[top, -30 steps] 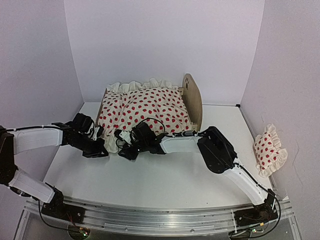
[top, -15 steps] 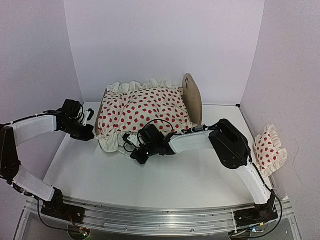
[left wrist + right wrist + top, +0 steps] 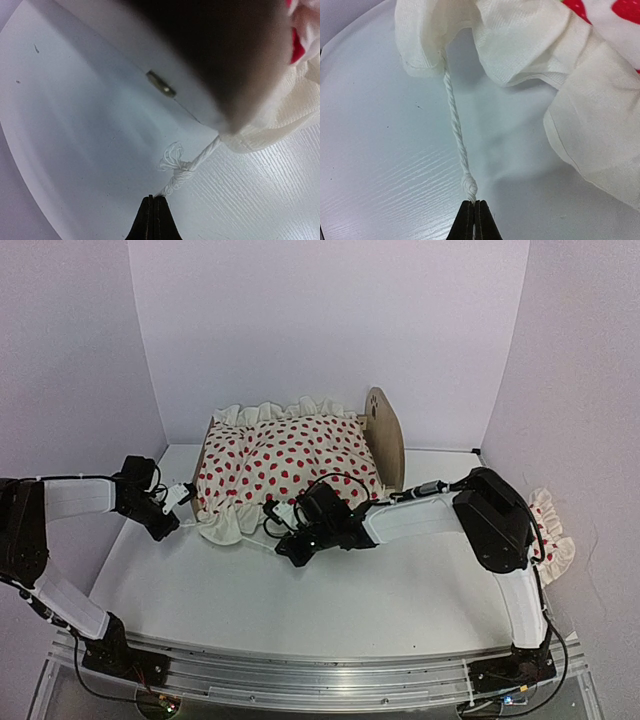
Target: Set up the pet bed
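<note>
The pet bed stands at the back of the table, its light-wood headboard with the paw cutout on the right. The red-dotted duvet covers it and hides the mattress. My left gripper is left of the bed. In the left wrist view it is shut on the frayed end of a white cord that runs from the duvet's ruffle. My right gripper is in front of the bed. In the right wrist view it is shut on the knotted end of a second white cord hanging from the ruffle.
The small red-dotted pillow lies at the right edge of the table, partly behind my right arm. White walls close in the left, back and right. A pale panel of the bed with a screw is close to my left gripper.
My left gripper has moved left and back, away from the bed's corner. My right gripper has moved right along the front. The two cords are drawn further apart.
</note>
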You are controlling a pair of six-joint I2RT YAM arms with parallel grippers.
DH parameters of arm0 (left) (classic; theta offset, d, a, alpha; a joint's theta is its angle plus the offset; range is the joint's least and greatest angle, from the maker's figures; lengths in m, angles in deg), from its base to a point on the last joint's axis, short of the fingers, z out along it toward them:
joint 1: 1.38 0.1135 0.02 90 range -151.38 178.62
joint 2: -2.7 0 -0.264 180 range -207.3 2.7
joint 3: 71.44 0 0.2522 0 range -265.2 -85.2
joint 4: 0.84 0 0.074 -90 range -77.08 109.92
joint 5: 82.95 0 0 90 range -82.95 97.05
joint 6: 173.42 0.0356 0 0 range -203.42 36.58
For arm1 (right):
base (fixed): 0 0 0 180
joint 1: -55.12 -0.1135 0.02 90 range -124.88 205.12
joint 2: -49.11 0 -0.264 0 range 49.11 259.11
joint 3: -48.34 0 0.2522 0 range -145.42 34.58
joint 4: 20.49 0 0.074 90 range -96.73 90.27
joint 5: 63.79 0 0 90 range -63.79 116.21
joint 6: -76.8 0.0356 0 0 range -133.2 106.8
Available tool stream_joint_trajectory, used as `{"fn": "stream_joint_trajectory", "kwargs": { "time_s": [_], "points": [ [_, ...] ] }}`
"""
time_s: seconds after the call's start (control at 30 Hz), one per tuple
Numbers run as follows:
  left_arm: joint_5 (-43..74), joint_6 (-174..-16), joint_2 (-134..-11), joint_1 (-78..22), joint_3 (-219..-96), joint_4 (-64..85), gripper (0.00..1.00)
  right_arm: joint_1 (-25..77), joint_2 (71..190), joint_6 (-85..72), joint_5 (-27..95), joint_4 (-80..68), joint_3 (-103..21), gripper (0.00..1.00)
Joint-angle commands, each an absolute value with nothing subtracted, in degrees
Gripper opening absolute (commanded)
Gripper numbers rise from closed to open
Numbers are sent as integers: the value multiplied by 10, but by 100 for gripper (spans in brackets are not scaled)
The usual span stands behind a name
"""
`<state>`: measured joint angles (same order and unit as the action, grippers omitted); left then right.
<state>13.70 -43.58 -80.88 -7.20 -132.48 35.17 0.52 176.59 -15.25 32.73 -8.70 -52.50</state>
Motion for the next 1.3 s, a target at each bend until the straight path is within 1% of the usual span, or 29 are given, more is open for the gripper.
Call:
{"fn": "stream_joint_trajectory", "kwargs": {
  "time_s": [0.0, 0.27, 0.5, 0.7, 0.77, 0.9, 1.07, 1.1, 1.13, 1.2, 1.23, 1.27],
  "points": [
    [125, -402, -826, -60, -1320, 322, 0, 21, 1731, -107, 304, -55, -486, 0],
    [132, -419, -835, -60, -1321, 309, 0, 43, 1697, -42, 284, -60, -424, 0],
    [119, -412, -838, -56, -1303, 297, 0, 54, 1741, -1, 314, -101, -495, 0],
    [120, -400, -830, -39, -1290, 297, 0, 71, 1713, 42, 315, -145, -425, 0],
    [133, -406, -829, -39, -1294, 300, 0, 72, 1711, 45, 321, -149, -423, 0],
    [158, -420, -831, -39, -1306, 309, 0, 57, 1728, 62, 360, -183, -434, 0],
    [182, -444, -819, -39, -1305, 328, 0, 28, 1739, 80, 360, -198, -427, 0],
    [186, -446, -818, -39, -1304, 331, 0, 28, 1736, 87, 356, -198, -421, 3],
    [194, -448, -815, -39, -1304, 334, 0, 27, 1731, 89, 350, -198, -414, 10],
    [230, -448, -806, -39, -1309, 352, 0, 28, 1706, 82, 339, -198, -394, 25],
    [252, -446, -803, -39, -1316, 363, 0, 27, 1692, 77, 335, -197, -387, 31],
    [275, -447, -799, -39, -1323, 376, 0, 28, 1675, 70, 331, -194, -379, 34]
  ]
}}
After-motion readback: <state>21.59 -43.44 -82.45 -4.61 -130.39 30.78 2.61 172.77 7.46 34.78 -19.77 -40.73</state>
